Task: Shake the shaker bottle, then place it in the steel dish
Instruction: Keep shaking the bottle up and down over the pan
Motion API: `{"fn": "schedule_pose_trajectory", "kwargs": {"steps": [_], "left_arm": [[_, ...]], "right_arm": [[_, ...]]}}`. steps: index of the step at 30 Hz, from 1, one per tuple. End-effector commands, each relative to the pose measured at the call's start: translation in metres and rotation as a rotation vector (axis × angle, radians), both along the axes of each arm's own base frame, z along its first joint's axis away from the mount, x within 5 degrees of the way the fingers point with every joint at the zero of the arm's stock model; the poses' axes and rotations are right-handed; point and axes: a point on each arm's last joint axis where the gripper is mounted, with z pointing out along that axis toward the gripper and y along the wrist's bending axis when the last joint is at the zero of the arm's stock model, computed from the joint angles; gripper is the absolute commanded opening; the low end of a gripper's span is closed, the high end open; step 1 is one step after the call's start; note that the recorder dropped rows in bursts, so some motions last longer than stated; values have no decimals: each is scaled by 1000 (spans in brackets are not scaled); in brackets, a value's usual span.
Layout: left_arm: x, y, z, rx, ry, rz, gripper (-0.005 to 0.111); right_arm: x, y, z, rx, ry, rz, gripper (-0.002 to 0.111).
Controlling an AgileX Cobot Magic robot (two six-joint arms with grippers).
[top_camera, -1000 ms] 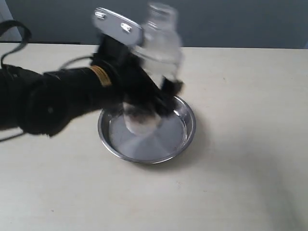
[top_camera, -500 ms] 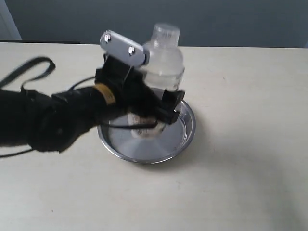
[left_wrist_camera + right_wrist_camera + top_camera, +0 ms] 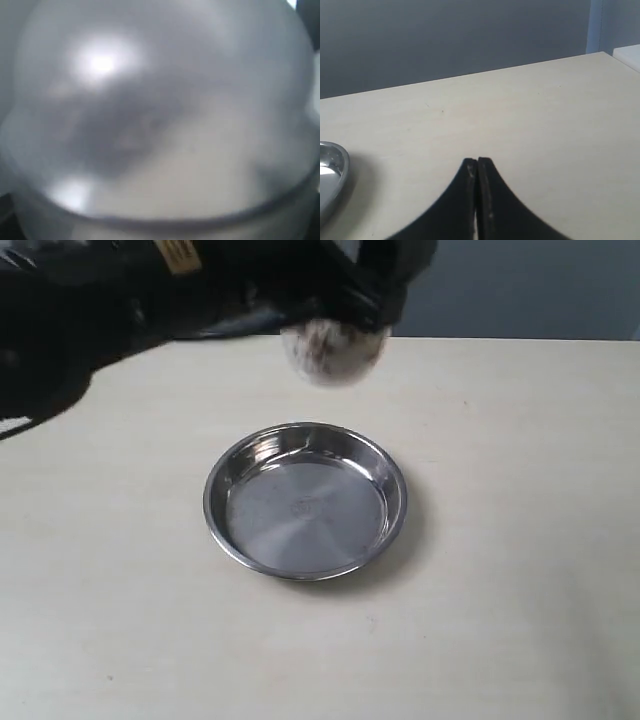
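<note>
The steel dish (image 3: 305,500) sits on the table with nothing in it; its rim (image 3: 329,172) also shows in the right wrist view. High above the dish's far edge, my left gripper (image 3: 345,305) is shut on the shaker bottle (image 3: 332,350). Only the bottle's blurred bottom end, with pinkish and brown grains, shows below the dark arm. In the left wrist view the frosted shaker bottle (image 3: 160,120) fills the frame as a blur and hides the fingers. My right gripper (image 3: 478,162) is shut on nothing, low over the table, apart from the dish.
The pale table (image 3: 520,540) stretches around the dish on all sides. My black left arm (image 3: 90,300) crosses the top left of the exterior view. A grey wall (image 3: 455,35) rises behind the table.
The left gripper has swung the bottle up from just over the dish to high above its far edge. The dish, partly covered before, now shows whole.
</note>
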Motion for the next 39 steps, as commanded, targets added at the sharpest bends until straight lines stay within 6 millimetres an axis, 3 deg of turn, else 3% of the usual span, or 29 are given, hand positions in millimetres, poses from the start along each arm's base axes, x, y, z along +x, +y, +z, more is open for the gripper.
{"fn": "schedule_pose_trajectory", "kwargs": {"steps": [1,3,4,6,7,8,9,10,11,13,14,15,16,17,18,19,22,23,24,27,28,29,32,33,34,35,38,39], "left_arm": [[9,6,-78,53,277,68,0],[-8,1,6,10,-76,-41,0],[-9,5,-2,-11,-2,-17,0],[4,17,-92,85,298,85,0],[4,16,-98,60,335,97,0],[2,13,-85,39,274,77,0],[-2,8,-56,5,134,32,0],[-15,6,5,-39,-123,-45,0],[-17,7,14,-44,-120,-43,0],[-9,13,-69,125,206,4,0],[-7,17,-113,103,341,69,0],[-9,14,-107,69,297,59,0],[-16,7,-60,-3,43,-25,0],[-21,6,-30,-37,-87,-59,0],[-24,8,-15,-57,-124,-61,0],[-22,10,-22,-55,-57,-37,0],[-14,16,-104,74,206,44,0],[-12,16,-109,28,206,62,0],[-12,14,-96,-39,130,46,0],[-25,14,-10,-166,-267,-44,0],[-23,16,1,-142,-242,-17,0],[-18,19,-5,-130,-135,26,0],[-9,24,-98,63,182,84,0],[-8,26,-117,29,225,111,0],[-9,25,-116,-32,209,107,0],[-11,23,-101,-86,138,81,0],[-19,19,-22,-159,-167,-26,0],[-17,21,-16,-159,-131,-4,0]], "right_arm": [[0,0,1,-2,-13,-3,-1],[0,0,1,-2,-13,-3,-1],[0,0,1,-2,-13,-3,-1],[0,0,1,-2,-13,-3,-1],[0,0,1,-2,-13,-3,-1],[0,0,1,-2,-13,-3,-1],[0,0,1,-2,-13,-3,-1],[0,0,1,-2,-13,-3,-1],[0,0,1,-2,-13,-3,-1],[0,0,1,-2,-13,-3,-1],[0,0,1,-2,-13,-3,-1],[0,0,1,-2,-13,-3,-1],[0,0,1,-2,-13,-3,-1],[0,0,1,-2,-13,-3,-1],[0,0,1,-2,-13,-3,-1],[0,0,1,-2,-13,-3,-1],[0,0,1,-2,-13,-3,-1],[0,0,1,-2,-13,-3,-1],[0,0,1,-2,-13,-3,-1],[0,0,1,-2,-13,-3,-1],[0,0,1,-2,-13,-3,-1],[0,0,1,-2,-13,-3,-1],[0,0,1,-2,-13,-3,-1],[0,0,1,-2,-13,-3,-1],[0,0,1,-2,-13,-3,-1],[0,0,1,-2,-13,-3,-1],[0,0,1,-2,-13,-3,-1],[0,0,1,-2,-13,-3,-1]]}}
